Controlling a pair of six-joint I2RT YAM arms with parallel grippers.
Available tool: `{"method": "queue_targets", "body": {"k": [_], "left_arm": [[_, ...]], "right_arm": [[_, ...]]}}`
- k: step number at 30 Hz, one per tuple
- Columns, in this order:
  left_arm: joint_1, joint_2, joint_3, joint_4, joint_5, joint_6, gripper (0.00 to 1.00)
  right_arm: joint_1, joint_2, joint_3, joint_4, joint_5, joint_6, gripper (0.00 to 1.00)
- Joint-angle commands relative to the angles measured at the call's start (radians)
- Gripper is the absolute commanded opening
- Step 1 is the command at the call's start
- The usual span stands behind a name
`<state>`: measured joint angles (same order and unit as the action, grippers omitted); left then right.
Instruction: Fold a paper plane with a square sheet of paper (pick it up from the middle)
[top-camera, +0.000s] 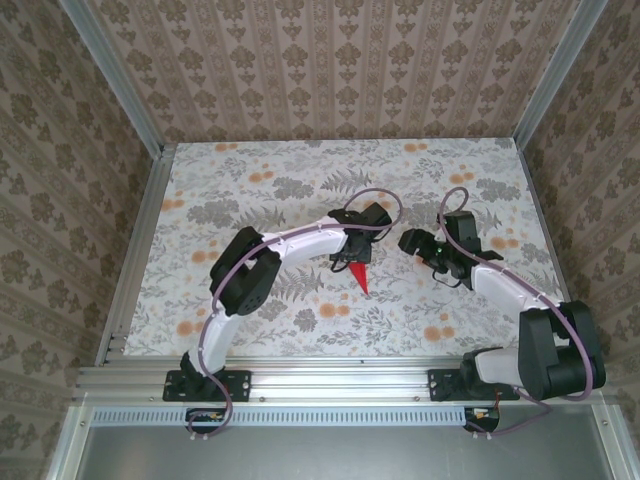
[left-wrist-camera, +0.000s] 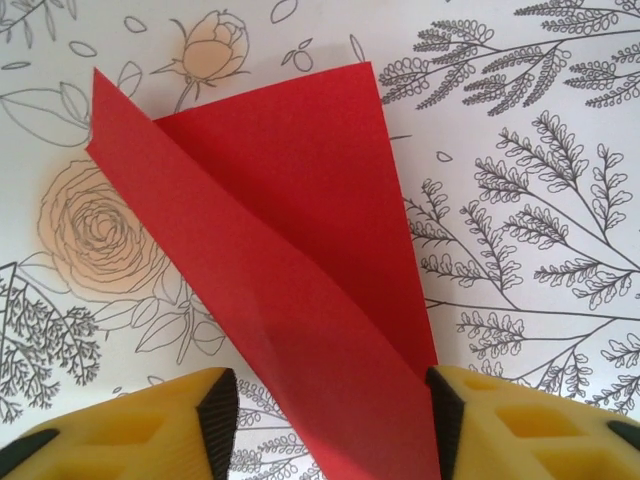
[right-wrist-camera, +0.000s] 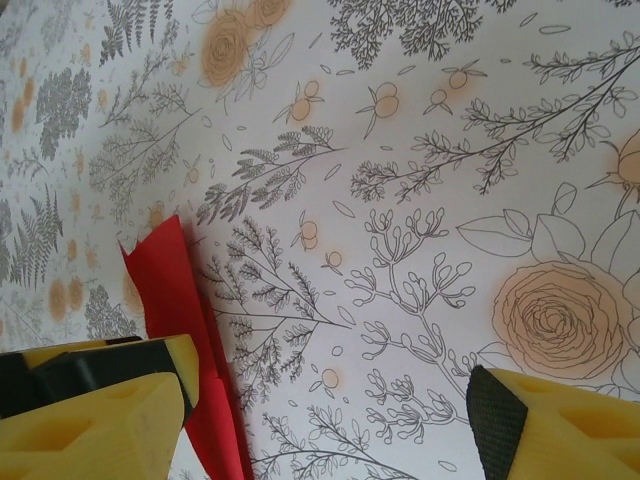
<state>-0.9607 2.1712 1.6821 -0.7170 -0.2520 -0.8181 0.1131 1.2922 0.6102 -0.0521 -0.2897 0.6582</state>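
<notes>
From above we see a flower-print counter (top-camera: 250, 180) between wallpapered walls (top-camera: 330, 60). The folded red paper (top-camera: 359, 279) lies mid-counter at the left end effector (top-camera: 350, 258). In the left wrist view its jaws sit half-wide astride the paper. In the right wrist view the right end effector (right-wrist-camera: 340, 390) gapes wide beside it.

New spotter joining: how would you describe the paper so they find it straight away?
On the floral table, look near the middle, right at the tip of the left gripper. The paper is a slim folded wedge tapering to a point, the one bright red thing on the grey-and-orange print.
</notes>
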Motion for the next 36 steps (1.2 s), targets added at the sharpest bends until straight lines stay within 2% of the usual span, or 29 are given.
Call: {"method": "queue_targets", "body": {"k": [1,6,13,18,26,33,36], "left_arm": [[0.002,-0.001,0.040,-0.044,-0.015,0.004,0.47],[0.010,-0.037,0.012,-0.025,-0.014,0.022,0.28],[0.029,-0.176,-0.127,0.128,0.040,0.079,0.13],[0.052,-0.309,-0.303,0.353,0.125,0.131,0.09],[0.138,-0.419,-0.615,0.778,0.364,0.044,0.08],[0.166,-0.401,-0.751,0.940,0.380,-0.021,0.07],[0.172,-0.395,-0.788,0.986,0.383,-0.037,0.07]], "right_arm": [[-0.007,-0.018,-0.006,0.008,0.022,-0.004,0.78],[-0.007,-0.007,-0.003,0.018,-0.005,0.001,0.77],[-0.006,0.013,0.014,0.014,-0.060,-0.006,0.75],[0.021,0.021,0.029,-0.021,-0.064,-0.011,0.70],[0.133,0.053,0.040,-0.034,-0.051,-0.005,0.58],[0.258,0.080,0.073,-0.036,-0.005,-0.001,0.52],[0.328,0.091,0.113,-0.062,0.036,-0.022,0.46]]}}
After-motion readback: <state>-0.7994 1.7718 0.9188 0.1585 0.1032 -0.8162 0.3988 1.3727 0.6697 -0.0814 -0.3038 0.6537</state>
